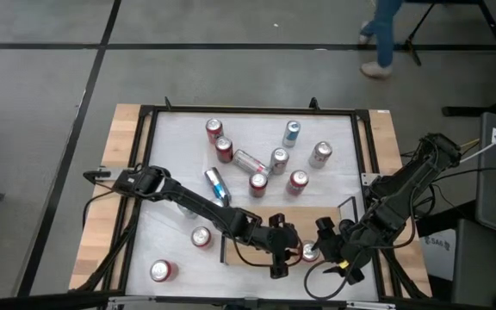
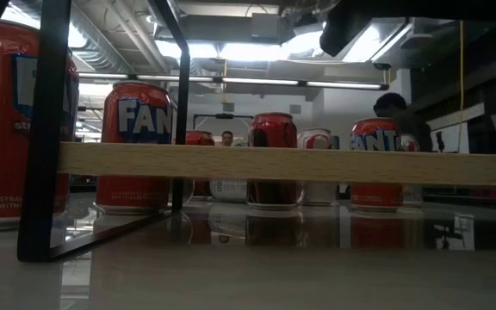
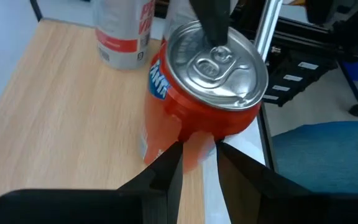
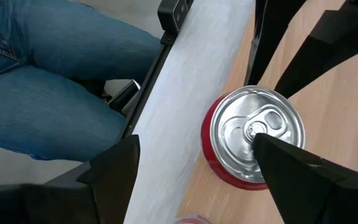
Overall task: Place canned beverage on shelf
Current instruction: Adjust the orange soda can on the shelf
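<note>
A red can (image 4: 253, 146) stands at the shelf (image 3: 55, 124) edge; right gripper (image 4: 194, 168) fingers spread wide above it, left gripper (image 3: 197, 171) fingers narrow beside it, likely steadying.

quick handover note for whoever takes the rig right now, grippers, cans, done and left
Left gripper: nearly shut, empty, beside the red can at the shelf edge.
Right gripper: open, empty, over the same can, one finger at its lid.
Can: upright on the shelf near its end rail, so three are placed.
Left: roughly ten cans on the table, two lying down; clear both arms first.
</note>
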Robot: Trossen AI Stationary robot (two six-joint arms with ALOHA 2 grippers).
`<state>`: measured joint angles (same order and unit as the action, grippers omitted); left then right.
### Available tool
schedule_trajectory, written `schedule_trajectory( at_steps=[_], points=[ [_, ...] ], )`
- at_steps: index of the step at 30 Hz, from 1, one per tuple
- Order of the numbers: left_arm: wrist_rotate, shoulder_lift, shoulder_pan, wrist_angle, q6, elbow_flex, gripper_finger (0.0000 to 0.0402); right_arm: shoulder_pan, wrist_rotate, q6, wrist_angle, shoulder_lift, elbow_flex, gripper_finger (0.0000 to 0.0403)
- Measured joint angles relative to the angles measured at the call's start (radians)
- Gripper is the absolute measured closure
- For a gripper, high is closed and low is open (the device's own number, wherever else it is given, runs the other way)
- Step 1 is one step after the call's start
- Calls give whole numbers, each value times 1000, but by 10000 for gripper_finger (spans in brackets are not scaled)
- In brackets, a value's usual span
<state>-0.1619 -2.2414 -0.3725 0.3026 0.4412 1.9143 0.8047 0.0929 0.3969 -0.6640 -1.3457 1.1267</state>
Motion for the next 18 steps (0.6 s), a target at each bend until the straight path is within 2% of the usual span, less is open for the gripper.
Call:
schedule_trajectory(
  at_steps=[10,18],
  points=[
    [1,0,0,13,-9,0,308,0,-2,0,8,0,0,93],
    [49,0,-2,90,28,0,308,0,14,-1,12,0,0,93]
  ],
)
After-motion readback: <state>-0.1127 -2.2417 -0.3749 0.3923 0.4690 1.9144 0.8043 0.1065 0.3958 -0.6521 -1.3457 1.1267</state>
